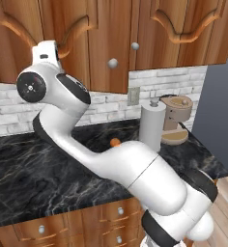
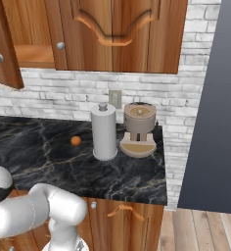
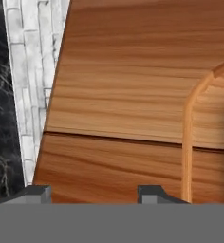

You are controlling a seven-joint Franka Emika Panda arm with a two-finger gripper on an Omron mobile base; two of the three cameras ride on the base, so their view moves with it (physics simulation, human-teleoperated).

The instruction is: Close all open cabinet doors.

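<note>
One reddish-brown cabinet door stands swung out from the wall cabinets. Its round silver knob hangs lower than the neighbouring closed door's knob. From the right, this open door stands at the far left, with the bare cabinet shelf showing beside it. My arm reaches up and my white hand is close against the wood beside the arch carving. In the hand view my gripper faces the door's wood from very near. Its fingertips stand apart with nothing between them.
On the black marble counter stand a grey paper-towel roll and a brown coffee machine, with a small orange near them. White brick backsplash runs behind. A dark grey wall bounds the right. Drawer fronts lie below.
</note>
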